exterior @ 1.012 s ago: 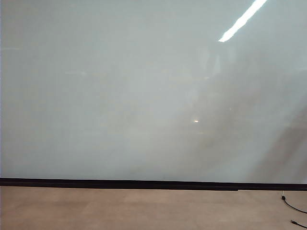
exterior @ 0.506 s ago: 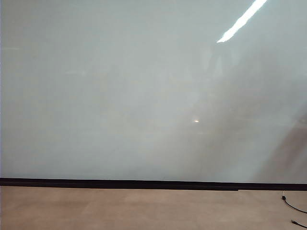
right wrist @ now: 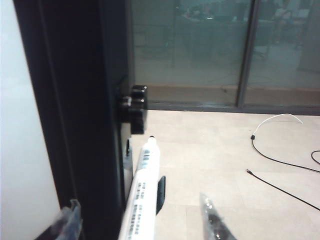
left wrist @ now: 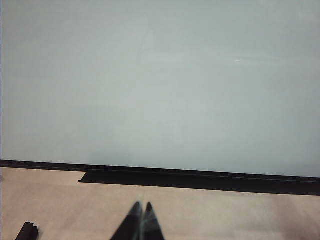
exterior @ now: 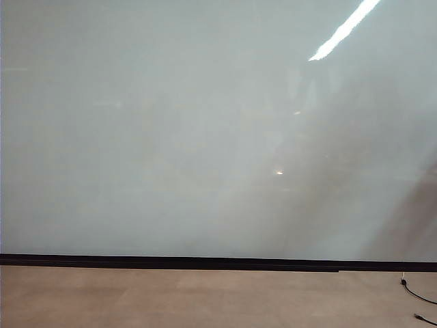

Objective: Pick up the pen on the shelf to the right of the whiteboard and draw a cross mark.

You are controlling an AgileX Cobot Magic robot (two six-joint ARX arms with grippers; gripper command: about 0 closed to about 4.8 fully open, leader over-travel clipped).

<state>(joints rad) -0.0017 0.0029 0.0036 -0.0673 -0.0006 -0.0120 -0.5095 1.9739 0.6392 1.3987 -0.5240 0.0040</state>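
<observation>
The pen (right wrist: 142, 192) has black print on its white barrel, too blurry to read, and lies by the whiteboard's (exterior: 171, 137) dark frame. The right gripper (right wrist: 142, 222) has clear fingers spread wide either side of it, not gripping. The left gripper (left wrist: 141, 220) is pinched together.

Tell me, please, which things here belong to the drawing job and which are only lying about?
For the job:
- pen, between the open right pincer fingers, not yet gripped
- whiteboard, no mark on it

Only lying about:
- black cables on the floor
- left pincer, shut, low before the board
</observation>
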